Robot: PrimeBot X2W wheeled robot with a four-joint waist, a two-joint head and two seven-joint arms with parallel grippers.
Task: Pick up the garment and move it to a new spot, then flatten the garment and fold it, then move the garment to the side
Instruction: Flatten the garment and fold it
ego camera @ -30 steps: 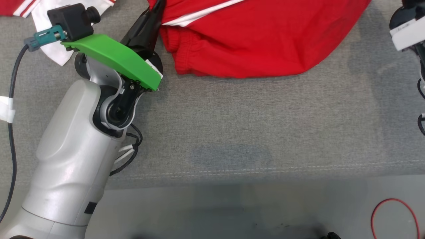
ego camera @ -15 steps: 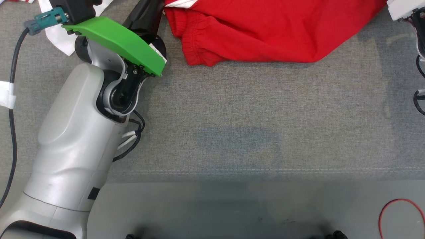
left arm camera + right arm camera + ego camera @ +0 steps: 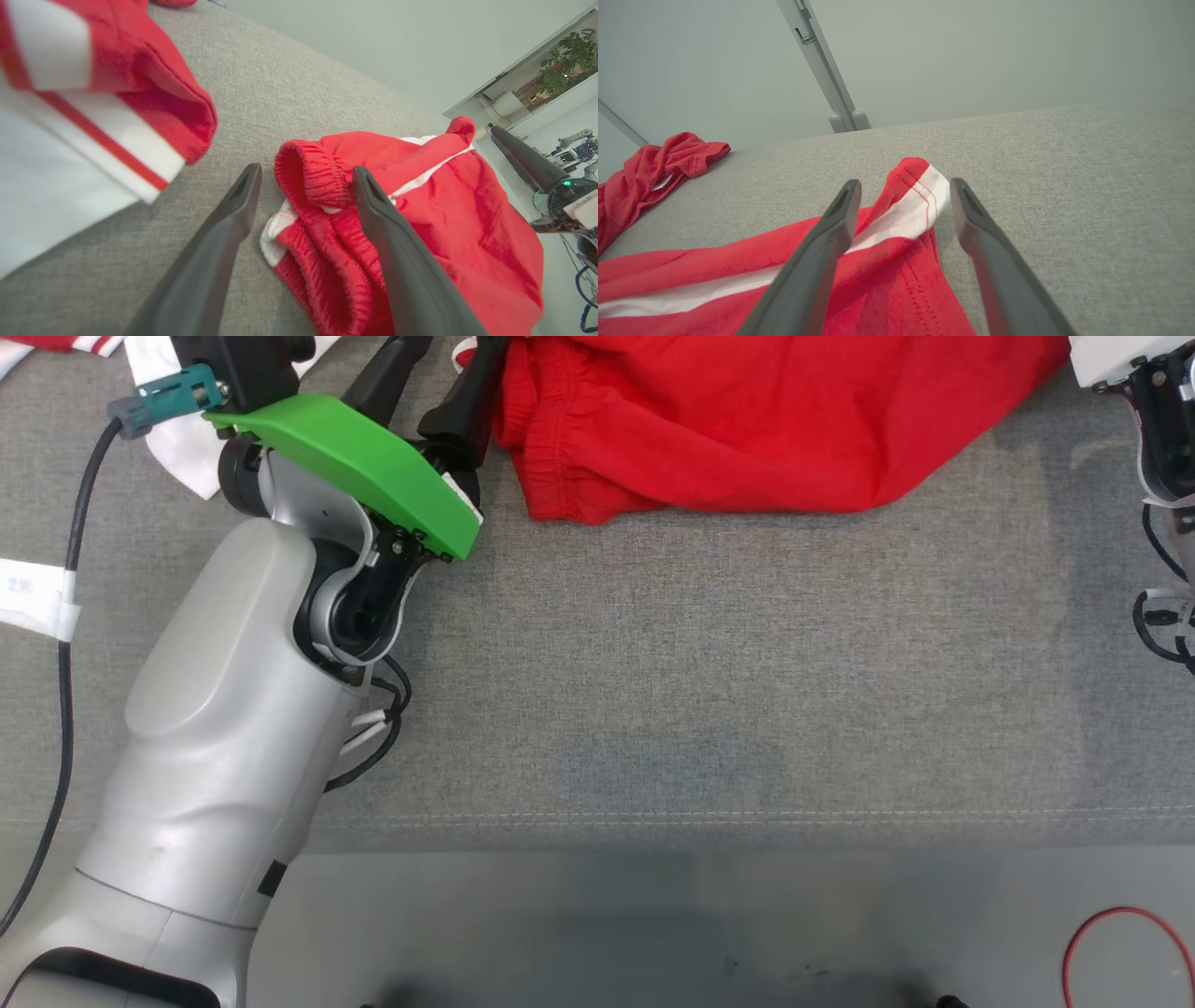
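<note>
The garment (image 3: 747, 420) is a pair of red shorts with white stripes, lying loosely bunched on the grey cloth-covered table (image 3: 700, 663) at the far side. My left gripper (image 3: 437, 373) stands open at the garment's left end. In the left wrist view the elastic waistband (image 3: 317, 172) lies loose between the spread fingers of the left gripper (image 3: 306, 172). My right gripper (image 3: 904, 184) is open too, and a red-and-white hem corner (image 3: 920, 196) rests on the table between its fingers. The right wrist (image 3: 1130, 364) sits at the garment's right end.
Another red-and-white piece of clothing (image 3: 177, 448) lies at the far left, close to my left arm. A red heap (image 3: 644, 172) sits farther off on the table. The table's front seam (image 3: 653, 819) runs near me, with a red cable (image 3: 1120, 952) on the floor beyond it.
Both grippers have opened and let go of the garment, which now rests on the table. The head camera has also shifted a little.
</note>
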